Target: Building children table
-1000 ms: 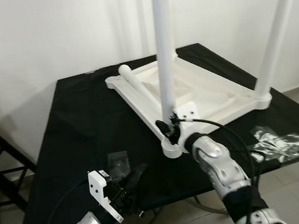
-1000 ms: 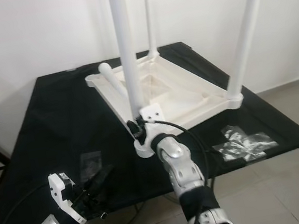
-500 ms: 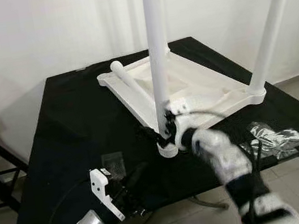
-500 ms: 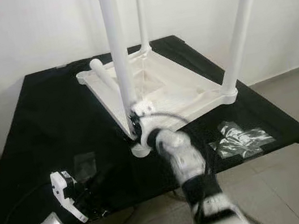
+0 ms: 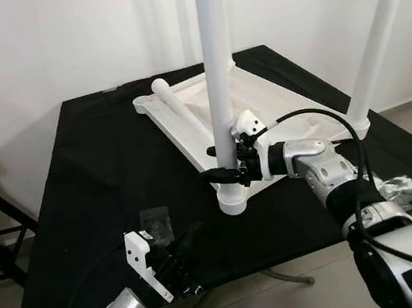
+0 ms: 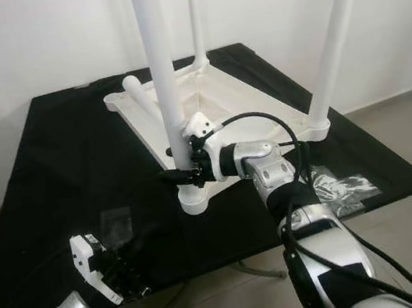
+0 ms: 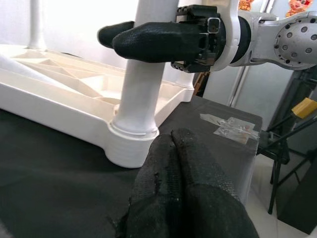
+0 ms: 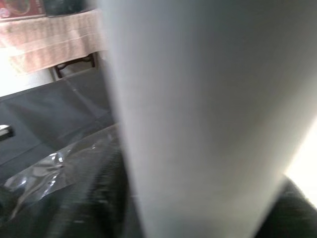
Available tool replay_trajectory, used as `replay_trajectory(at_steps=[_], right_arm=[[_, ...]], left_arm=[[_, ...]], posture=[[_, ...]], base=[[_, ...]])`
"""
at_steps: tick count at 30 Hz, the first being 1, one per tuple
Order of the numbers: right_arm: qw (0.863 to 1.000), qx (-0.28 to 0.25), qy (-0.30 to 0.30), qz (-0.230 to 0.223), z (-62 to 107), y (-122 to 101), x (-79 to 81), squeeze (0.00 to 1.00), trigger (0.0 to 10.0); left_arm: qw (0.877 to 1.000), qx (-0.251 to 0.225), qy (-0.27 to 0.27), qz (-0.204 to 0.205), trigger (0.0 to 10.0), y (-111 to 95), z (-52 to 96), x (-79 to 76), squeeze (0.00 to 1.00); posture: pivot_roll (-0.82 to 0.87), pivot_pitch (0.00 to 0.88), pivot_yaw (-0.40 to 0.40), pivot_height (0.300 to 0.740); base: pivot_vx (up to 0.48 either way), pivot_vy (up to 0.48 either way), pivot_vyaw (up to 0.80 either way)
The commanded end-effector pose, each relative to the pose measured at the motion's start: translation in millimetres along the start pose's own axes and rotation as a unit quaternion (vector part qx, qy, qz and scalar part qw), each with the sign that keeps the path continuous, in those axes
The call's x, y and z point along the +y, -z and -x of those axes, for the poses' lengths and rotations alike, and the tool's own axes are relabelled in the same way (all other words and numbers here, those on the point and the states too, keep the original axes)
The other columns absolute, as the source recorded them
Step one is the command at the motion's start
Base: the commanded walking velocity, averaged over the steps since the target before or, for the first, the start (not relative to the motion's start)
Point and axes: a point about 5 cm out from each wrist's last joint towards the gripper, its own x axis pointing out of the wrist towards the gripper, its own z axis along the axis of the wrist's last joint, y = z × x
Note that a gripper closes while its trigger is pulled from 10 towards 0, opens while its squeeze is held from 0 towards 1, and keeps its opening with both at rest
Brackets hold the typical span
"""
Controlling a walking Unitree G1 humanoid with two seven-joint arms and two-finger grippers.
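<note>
A: Left gripper?
B: Clenched, empty, at the desk's near edge.
A: Right gripper?
B: Clamped on the near leg of the upturned white table, mid-desk. Loose leg lies along its left side.

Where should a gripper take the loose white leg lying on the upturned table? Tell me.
Grip the loose leg near its middle, from above, fingers straddling it crosswise. It lies flat inside the upturned table, a round tube with its sides exposed. The right gripper is closed on the near upright leg.
</note>
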Motion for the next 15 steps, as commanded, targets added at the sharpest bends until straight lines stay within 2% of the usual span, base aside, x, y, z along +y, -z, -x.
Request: replay_trajectory(at_steps=[1, 7, 9, 10, 11, 12, 14, 15], right_arm=[[1.000, 0.004, -0.020, -0.009, -5.4, 4.8, 5.3, 0.00, 0.0], [1.000, 0.001, -0.019, -0.020, -1.3, 15.9, 7.0, 0.00, 0.0], [0.999, -0.004, 0.022, -0.045, -2.5, 32.4, 11.5, 0.00, 0.0], [0.994, 0.002, 0.098, -0.057, -7.9, 46.3, 15.7, 0.00, 0.0], [0.994, 0.002, 0.098, -0.057, -7.9, 46.3, 15.7, 0.00, 0.0], [0.986, 0.008, 0.153, -0.064, -10.6, 55.1, 18.9, 0.00, 0.0], [0.986, 0.008, 0.153, -0.064, -10.6, 55.1, 18.9, 0.00, 0.0], [0.927, 0.063, 0.344, -0.132, -10.5, 97.3, 44.3, 0.00, 0.0]], left_arm=[[1.000, 0.008, -0.001, -0.005, 10.0, 1.8, 2.6, -1.0, 0.00], [1.000, 0.008, -0.001, -0.004, 10.0, 1.5, 4.1, -1.3, 0.00], [1.000, 0.007, -0.001, -0.004, 10.0, 1.0, 5.2, -1.2, 0.00], [1.000, 0.007, -0.002, -0.004, 10.0, 0.5, 6.2, -0.9, 0.00], [1.000, 0.007, -0.002, -0.004, 10.0, 0.5, 6.2, -0.9, 0.00], [1.000, 0.006, -0.003, -0.003, 10.0, 0.2, 7.0, -0.7, 0.00], [1.000, 0.006, -0.003, -0.003, 10.0, 0.2, 7.0, -0.7, 0.00], [1.000, 0.006, -0.004, -0.004, 10.0, -1.0, 8.7, 0.6, 0.00]], posture=[[0.03, 0.000, -0.004, 0.740], [0.03, 0.000, -0.001, 0.740], [0.02, 0.000, 0.000, 0.740], [0.01, 0.000, -0.004, 0.740], [0.01, 0.000, -0.004, 0.740], [0.01, 0.000, -0.004, 0.740], [0.01, 0.000, -0.004, 0.740], [0.02, 0.000, 0.003, 0.740]], base=[[0.000, 0.000, 0.00], [0.000, 0.000, 0.00], [0.000, 0.000, 0.00], [0.000, 0.000, 0.00], [0.000, 0.000, 0.00], [0.000, 0.000, 0.00], [0.000, 0.000, 0.00], [0.000, 0.000, 0.00]])
